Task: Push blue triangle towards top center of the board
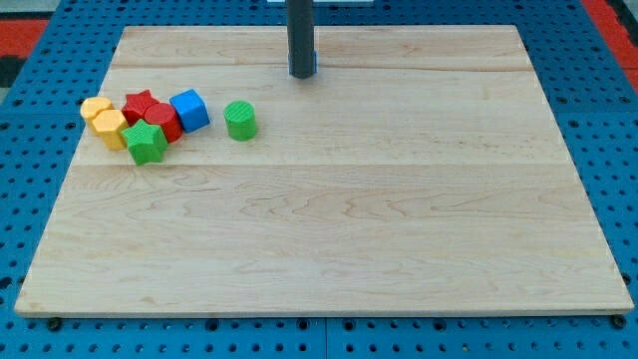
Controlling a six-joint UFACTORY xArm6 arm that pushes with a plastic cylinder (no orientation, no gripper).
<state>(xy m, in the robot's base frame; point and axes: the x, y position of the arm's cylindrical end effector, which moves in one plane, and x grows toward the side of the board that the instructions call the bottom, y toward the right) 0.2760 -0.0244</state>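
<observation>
My tip point(302, 75) rests on the wooden board point(329, 229) near its top centre. The dark rod hides most of the blue triangle point(315, 63). Only thin blue slivers show at the rod's left and right edges, just above the tip, so the block touches the rod or sits right behind it. Its shape cannot be made out here.
A cluster sits at the view's left: two yellow blocks point(96, 107) point(110, 129), a red star point(141, 103), a red block point(163, 120), a green star-like block point(146, 143) and a blue cube point(189, 110). A green cylinder point(240, 120) stands just right of them.
</observation>
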